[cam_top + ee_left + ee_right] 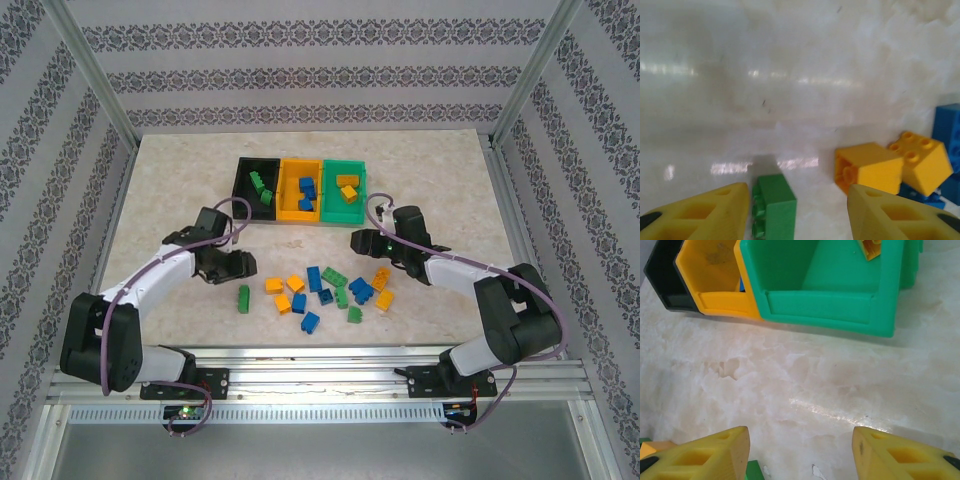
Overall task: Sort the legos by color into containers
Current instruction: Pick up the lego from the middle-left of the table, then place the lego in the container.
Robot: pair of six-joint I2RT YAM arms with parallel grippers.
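At upper centre, few legos (306,190) in containers (298,217); below, roughly fifteen loose, unsorted. Left gripper (797,195) wide, empty, by green brick (774,205); right gripper (800,432) likewise.

Looks like a lab test cell from where I'm driving it: aluminium posts (92,70) frame a booth lined with patterned wallpaper panels (320,60), with the left arm (150,272) and right arm (465,268) bolted to an extrusion rail (320,372) at the marble-look desk's (170,190) near edge.
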